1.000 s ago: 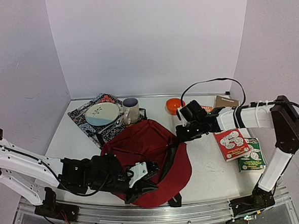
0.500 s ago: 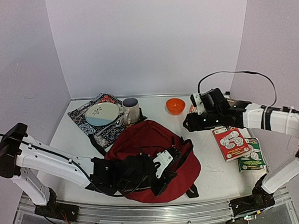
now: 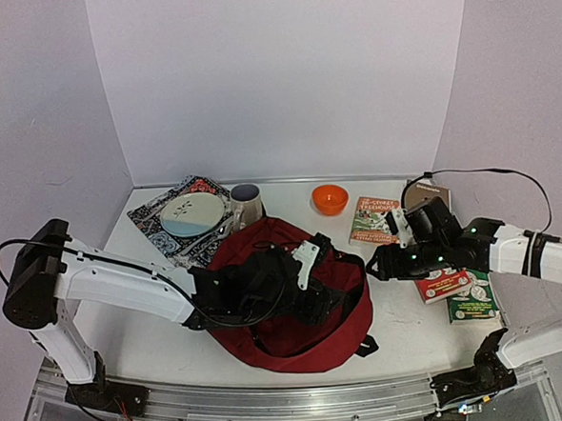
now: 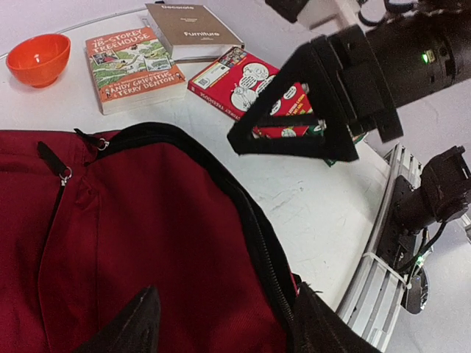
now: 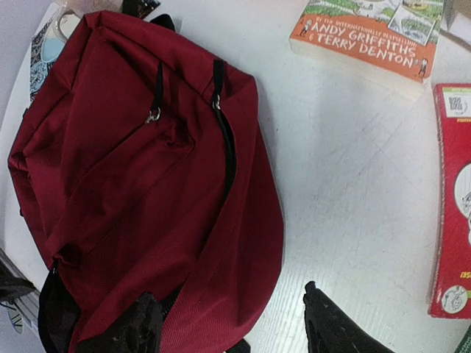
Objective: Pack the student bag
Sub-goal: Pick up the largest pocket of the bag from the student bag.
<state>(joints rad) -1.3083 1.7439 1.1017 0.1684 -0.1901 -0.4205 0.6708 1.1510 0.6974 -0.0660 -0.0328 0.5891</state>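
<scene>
Starting at the left rear of the white tabletop [image 3: 123, 277], a patterned cloth mat [image 3: 158, 223] carries a pale round plate [image 3: 193, 214], and a grey ceramic mug [image 3: 246, 206] stands just behind the large dark red fabric backpack [image 3: 280, 349]. That bag lies flat mid-table, its long axis running from the mug toward the near edge, and its black zip appears open. The left fingers [image 4: 140, 327] hover directly over it, spread apart and gripping nothing, so the left arm is the nearer one for working the zip pulls [image 5: 154, 114]. The right fingers [image 5: 327, 327] are also apart and empty, poised just beside the bag's right flank. A small orange plastic bowl [image 3: 329, 199] sits behind. Further right lie an orange-covered paperback [image 3: 374, 219], a brown book [image 3: 425, 191], a red book [image 3: 445, 283] and a green book [image 3: 474, 299], all nearer the right arm. Nothing blocks either reach, though I judge the arms are close enough to crowd each other.
</scene>
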